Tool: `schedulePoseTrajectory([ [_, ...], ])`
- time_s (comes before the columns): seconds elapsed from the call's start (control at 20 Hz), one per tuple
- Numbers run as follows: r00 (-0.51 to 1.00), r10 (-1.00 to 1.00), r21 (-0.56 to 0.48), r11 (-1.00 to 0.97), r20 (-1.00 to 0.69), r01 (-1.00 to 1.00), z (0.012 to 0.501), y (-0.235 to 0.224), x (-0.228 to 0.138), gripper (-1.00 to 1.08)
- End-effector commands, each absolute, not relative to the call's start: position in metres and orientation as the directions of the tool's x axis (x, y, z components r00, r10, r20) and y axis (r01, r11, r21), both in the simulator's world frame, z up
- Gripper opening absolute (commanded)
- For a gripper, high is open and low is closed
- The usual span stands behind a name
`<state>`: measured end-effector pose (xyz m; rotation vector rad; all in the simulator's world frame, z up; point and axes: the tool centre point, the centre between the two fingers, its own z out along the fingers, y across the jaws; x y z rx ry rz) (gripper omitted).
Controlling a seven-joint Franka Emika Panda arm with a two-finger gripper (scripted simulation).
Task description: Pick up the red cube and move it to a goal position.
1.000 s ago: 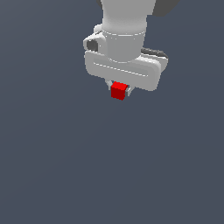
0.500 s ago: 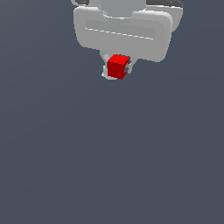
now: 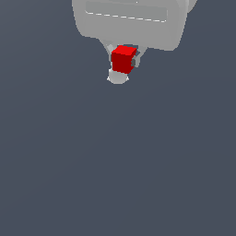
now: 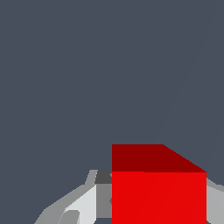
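High above the plain grey floor (image 3: 115, 175), the claw (image 3: 123, 64) clamped tight on the red cube (image 3: 123, 59)

The pincer (image 3: 123, 69) has risen toward the exterior view's top, carrying the red cube (image 3: 123, 59) higher.

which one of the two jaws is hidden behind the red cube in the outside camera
The one on the exterior view's left; the red cube hides most of it, while the other shows at the cube's right side.

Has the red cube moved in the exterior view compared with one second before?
Yes. The red cube, held between the fingers of the gripper, now sits nearer the frame's top edge, and the gripper fills more of the frame.
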<state>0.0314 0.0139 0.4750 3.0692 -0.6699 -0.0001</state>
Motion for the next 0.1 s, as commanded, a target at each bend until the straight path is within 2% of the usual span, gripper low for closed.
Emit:
schedulePoseTrajectory([
  [0.0,0.909,-0.417,0.0,-0.909,0.0,-0.417,0.477,0.0138,0.0317,-1.0],
  [0.05,0.909,-0.417,0.0,-0.909,0.0,-0.417,0.4771,0.0138,0.0317,-1.0],
])
